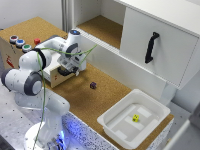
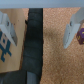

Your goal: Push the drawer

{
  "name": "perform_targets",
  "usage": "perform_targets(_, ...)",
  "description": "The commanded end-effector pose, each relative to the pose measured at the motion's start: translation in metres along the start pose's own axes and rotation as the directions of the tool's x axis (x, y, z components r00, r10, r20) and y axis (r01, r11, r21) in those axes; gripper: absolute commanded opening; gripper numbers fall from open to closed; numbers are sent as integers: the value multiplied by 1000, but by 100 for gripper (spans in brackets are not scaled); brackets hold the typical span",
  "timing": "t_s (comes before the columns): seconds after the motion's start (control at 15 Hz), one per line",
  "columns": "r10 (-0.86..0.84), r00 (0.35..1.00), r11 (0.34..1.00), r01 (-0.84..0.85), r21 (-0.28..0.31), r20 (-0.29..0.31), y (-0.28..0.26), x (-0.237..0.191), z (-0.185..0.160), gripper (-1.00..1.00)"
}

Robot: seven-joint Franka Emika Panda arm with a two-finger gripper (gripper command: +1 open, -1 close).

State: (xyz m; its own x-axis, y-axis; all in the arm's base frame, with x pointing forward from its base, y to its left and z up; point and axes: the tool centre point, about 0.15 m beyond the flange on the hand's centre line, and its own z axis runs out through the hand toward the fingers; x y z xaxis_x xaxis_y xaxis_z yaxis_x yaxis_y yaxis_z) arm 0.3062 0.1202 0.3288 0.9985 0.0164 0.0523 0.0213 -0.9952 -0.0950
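On the bench: a low wooden box (image 1: 20, 55) sits at the exterior view's left on the cork bench (image 1: 95, 102), with coloured round buttons (image 1: 20, 43) on top.
Drawer: the drawer (image 1: 56, 75) stands pulled out of the box toward the exterior view's right, pale plywood walls with a white inside; in the wrist view the drawer's handle shows as a black band beside cork.
Arm: the gripper (image 1: 75, 67) hangs right at the drawer's outer end, wrist pointing down, just above or against the front edge; whether it touches cannot be told.
Jaws: apart, with the drawer's black handle between them; the wrist view shows one pale finger (image 2: 71, 31) over bare cork and the other at the far edge, drawer and cork in the gap.
Done: judging by the pose, the approach is made and the gripper is lined up with the drawer front.
Left: the push itself; the drawer is not yet closed, and it must slide back into the box until its front sits flush.
Risk: contact looks high on the front edge, so the fingers could ride over the rim instead of driving it.
Nearby: a small dark die (image 1: 93, 85) lies on cork, apart from the drawer; a white tray (image 1: 116, 131) with a yellow die (image 1: 135, 118) sits well apart; a white cabinet door (image 1: 170, 60) stands behind.
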Motion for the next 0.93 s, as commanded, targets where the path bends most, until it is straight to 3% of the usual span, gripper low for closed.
perform_targets(0.0, -21, 1000, 998, 21, 57, 2, -6, 10, 15, -100)
perform_targets(0.2, -39, 999, 998, 40, 41, -8, -16, 11, 14, -100)
perform_targets(0.27, -49, 999, 998, 49, -28, -23, -24, 11, 15, -100)
perform_targets(0.4, -85, 996, 995, 84, -58, -22, -43, 12, 20, -100)
perform_targets(0.87, -96, 995, 995, 96, 12, -8, -95, 19, 36, -100)
